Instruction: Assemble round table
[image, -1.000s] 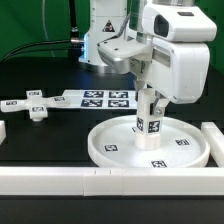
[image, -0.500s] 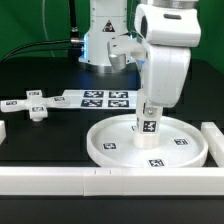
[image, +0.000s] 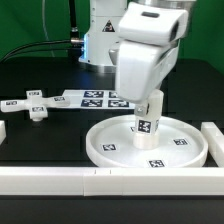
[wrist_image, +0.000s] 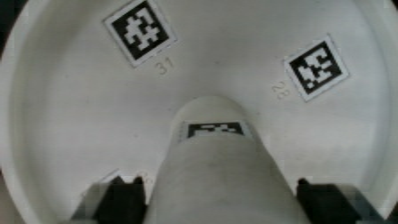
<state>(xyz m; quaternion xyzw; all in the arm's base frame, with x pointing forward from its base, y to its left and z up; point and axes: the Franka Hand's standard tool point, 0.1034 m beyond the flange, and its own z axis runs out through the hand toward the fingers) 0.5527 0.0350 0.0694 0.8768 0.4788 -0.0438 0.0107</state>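
The large white rimmed disc (image: 112, 148) lies flat on the table at the front, tags facing up; it fills the wrist view (wrist_image: 71, 110). The short white cylinder leg (image: 148, 128) stands on the disc's central hub and leans slightly. It carries a square tag (wrist_image: 217, 129). My gripper (image: 152, 104) comes down over the leg's top, the arm tilted toward the exterior view's left. In the wrist view the leg (wrist_image: 222, 170) sits between my two dark fingers (wrist_image: 125, 196), which close on its sides. The small foot piece (image: 38, 110) lies at the exterior view's left.
The marker board (image: 98, 98) lies behind the disc. White border bars run along the front edge (image: 60, 178) and the exterior view's right (image: 214, 135). A short white bar end (image: 3, 130) sits at the left edge. The robot base (image: 100, 40) stands at the back.
My wrist has turned about the leg, the arm's body swinging from the exterior view's right to its left. The leg has gone from upright to slightly tilted, still on the hub.
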